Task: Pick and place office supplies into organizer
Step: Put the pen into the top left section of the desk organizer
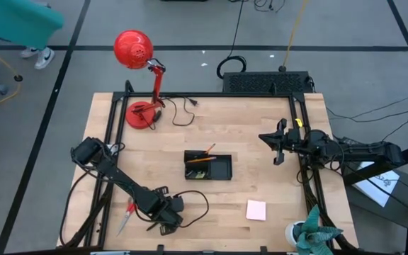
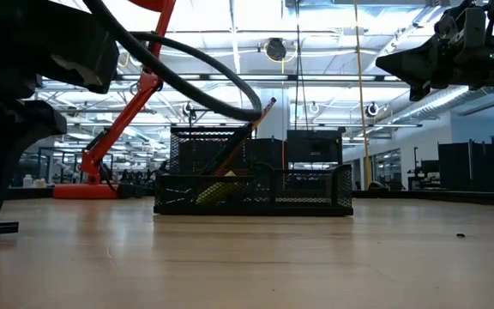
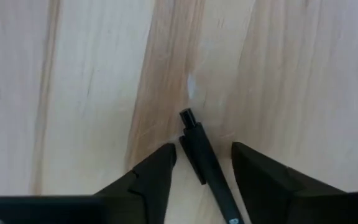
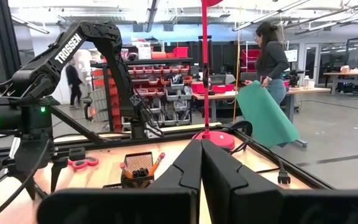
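A black pen (image 3: 202, 163) lies flat on the wooden table. My left gripper (image 3: 204, 148) is open, low at the table's near-left part (image 1: 167, 221), with one finger on each side of the pen and a gap at both. The red-handled scissors (image 1: 127, 214) lie just to its left. The black mesh organizer (image 1: 207, 166) stands mid-table with orange pencils (image 1: 204, 154) leaning in it. The pink sticky-note pad (image 1: 256, 210) lies flat at the near right. My right gripper (image 1: 276, 147) is shut and hovers raised at the table's right side.
A red desk lamp (image 1: 142, 113) stands at the far left with its cord (image 1: 183, 110) trailing on the table. A black box with cables (image 1: 266, 81) sits beyond the far edge. A small potted plant (image 1: 310, 234) is at the near-right corner. People stand in the room behind.
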Motion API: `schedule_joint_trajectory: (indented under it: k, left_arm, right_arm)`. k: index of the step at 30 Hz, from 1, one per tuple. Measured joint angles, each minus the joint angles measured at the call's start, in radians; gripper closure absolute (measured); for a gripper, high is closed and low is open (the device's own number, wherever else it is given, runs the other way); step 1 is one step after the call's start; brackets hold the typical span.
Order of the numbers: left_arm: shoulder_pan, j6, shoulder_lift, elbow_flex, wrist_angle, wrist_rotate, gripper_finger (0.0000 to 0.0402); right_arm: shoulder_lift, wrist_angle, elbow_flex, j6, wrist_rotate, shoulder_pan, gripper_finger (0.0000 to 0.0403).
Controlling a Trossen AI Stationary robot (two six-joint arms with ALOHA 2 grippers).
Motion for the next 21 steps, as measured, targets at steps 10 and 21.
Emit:
schedule_joint_trajectory:
  k: [10, 21]
  left_arm:
    - [-0.004, 0.167, 0.000, -0.005, -0.003, -0.037, 0.0350]
    - [0.018, 0.487, -0.025, -0.016, 0.149, -0.093, 0.0360]
  right_arm:
    - [0.000, 0.000, 0.000, 0.003, 0.000, 0.000, 0.0399]
    - [0.000, 0.000, 0.000, 0.007, 0.000, 0.000, 0.0399]
